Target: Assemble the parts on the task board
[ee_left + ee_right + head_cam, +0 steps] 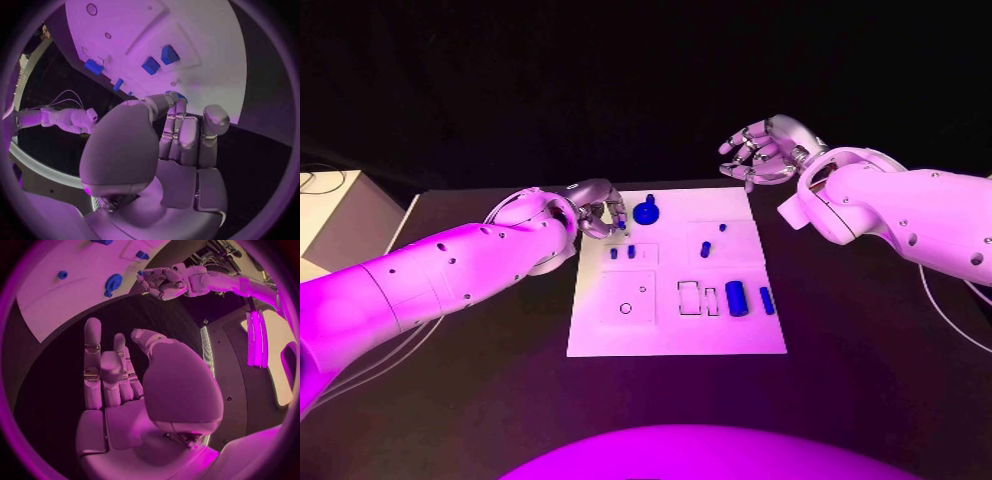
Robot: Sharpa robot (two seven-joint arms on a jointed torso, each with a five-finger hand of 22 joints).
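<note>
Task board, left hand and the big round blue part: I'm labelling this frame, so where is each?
Task board [678, 335]: head view, bare near edge.
Left hand [599, 208]: head view, middle of the hand.
Big round blue part [646, 212]: head view, its round body.

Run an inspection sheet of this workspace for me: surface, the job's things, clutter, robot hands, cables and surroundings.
Surface: black table, with the white board in its middle.
Job's things: a blue knob near the board's far edge; smaller blue pieces spread over the board, some standing in it.
Clutter: nothing seen.
Robot hands: left robot hand at the board's far left corner, fingers curled, a small blue bit at its fingertips; whether it is gripped cannot be told. Right robot hand raised beyond the far right corner, holding nothing.
Cables: thin pale cables trail beside both arms.
Surroundings: pale box left of the table; dark beyond.
</note>
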